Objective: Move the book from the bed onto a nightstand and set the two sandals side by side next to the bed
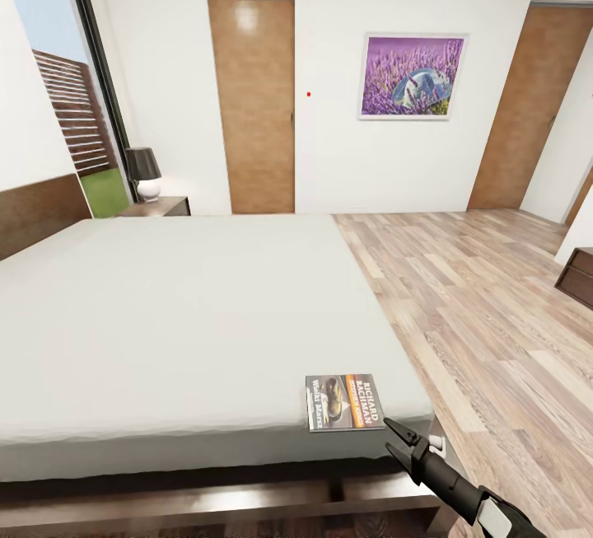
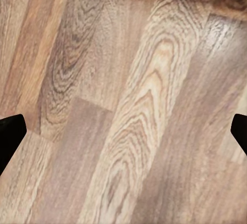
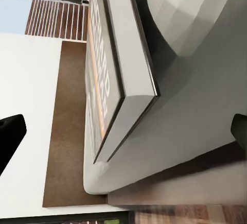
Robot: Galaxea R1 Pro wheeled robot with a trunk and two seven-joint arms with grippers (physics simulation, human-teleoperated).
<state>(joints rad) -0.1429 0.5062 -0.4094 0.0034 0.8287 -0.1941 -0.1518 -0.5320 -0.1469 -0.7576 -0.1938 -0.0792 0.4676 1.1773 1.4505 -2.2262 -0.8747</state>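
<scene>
So I've got the right gripper [image 1: 394,432] sitting at about 5 o'clock in the head view, fingers spread apart and empty, tips just short of the book [image 1: 344,402]. The book lies flat on the bed [image 1: 181,315], right at the near corner of the grey mattress. On the right wrist cam the book [image 3: 110,69] is close up, edge-on between the open fingertips [image 3: 10,131]. The left gripper's fingers [image 2: 10,128] are spread wide too, just looking at the wood floor [image 2: 128,105]. There's a nightstand [image 1: 161,207] at 10 o'clock with a lamp [image 1: 144,171] on it.
</scene>
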